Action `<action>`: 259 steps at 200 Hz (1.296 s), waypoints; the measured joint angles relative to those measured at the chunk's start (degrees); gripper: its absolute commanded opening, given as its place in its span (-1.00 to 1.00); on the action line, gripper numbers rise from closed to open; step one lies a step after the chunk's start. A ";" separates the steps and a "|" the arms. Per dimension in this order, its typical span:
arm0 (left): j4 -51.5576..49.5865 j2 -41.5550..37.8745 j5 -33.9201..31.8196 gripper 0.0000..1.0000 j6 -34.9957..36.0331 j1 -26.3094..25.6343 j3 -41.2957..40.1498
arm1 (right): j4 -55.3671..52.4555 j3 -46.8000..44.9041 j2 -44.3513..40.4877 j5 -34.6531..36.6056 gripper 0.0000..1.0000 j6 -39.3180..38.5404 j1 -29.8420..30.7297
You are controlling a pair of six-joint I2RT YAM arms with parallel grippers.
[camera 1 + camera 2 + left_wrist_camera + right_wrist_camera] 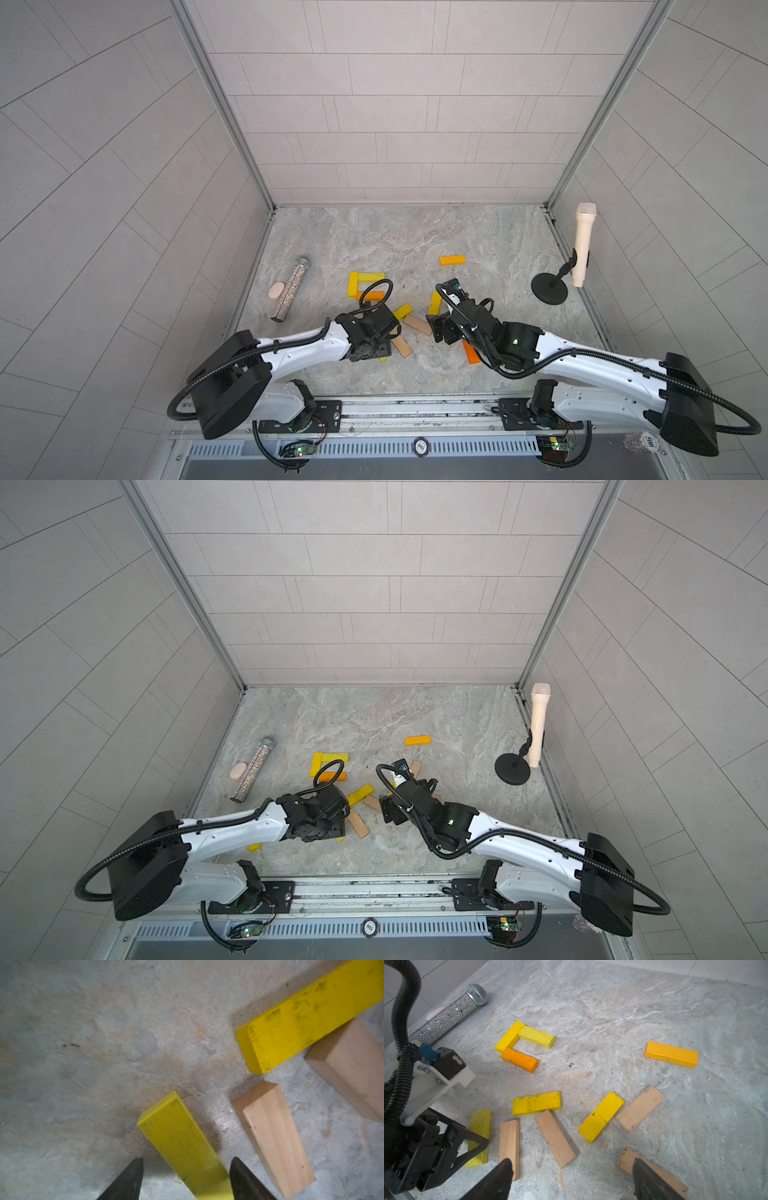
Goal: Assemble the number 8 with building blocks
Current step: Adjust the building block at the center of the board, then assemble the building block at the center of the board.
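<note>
- While your left end effector (187, 1159) stands spread astride a yellow bar (180, 1136) on the tabletop (83, 1043), not yet pinching, an off-centre closing could skew it into the tan bar (274, 1136) beside.
- Your right end effector (572, 1160) gapes empty; descending, it may scatter the loose bars (554, 1138) beneath.

Left of the counter's (415, 232) middle, a long yellow block (509, 1036), a paler yellow block (536, 1037) and a deep orange block (519, 1060) are lying flat and touching, forming a bracket open toward the right edge. A light orange block (671, 1057) is lying alone, nearer the back edge. Toward the front edge, others are lying scattered at odd angles. A smudged yellow block (536, 1103) is touching a tan block (554, 1138). A slanted yellow block (601, 1117) is lying just beside a second tan block (640, 1108).
</note>
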 measured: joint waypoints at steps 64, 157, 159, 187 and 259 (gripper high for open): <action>-0.39 1.51 -0.85 -0.06 0.37 0.15 0.55 | -2.10 0.02 -0.02 2.71 0.78 -0.35 0.00; -1.66 2.01 -0.50 -0.22 8.68 5.03 1.11 | -3.63 0.92 -1.18 3.78 0.77 -0.85 0.00; -1.73 2.01 -0.52 -0.21 8.90 5.07 1.11 | -3.63 0.92 -1.33 3.85 0.77 -0.83 0.00; -2.80 1.70 -0.46 0.11 9.97 5.27 1.11 | -3.43 0.83 -2.95 4.39 0.82 -0.81 0.00; -2.84 -2.69 1.77 0.26 7.41 5.07 -0.39 | -4.24 0.33 -3.54 6.99 0.86 -0.87 0.00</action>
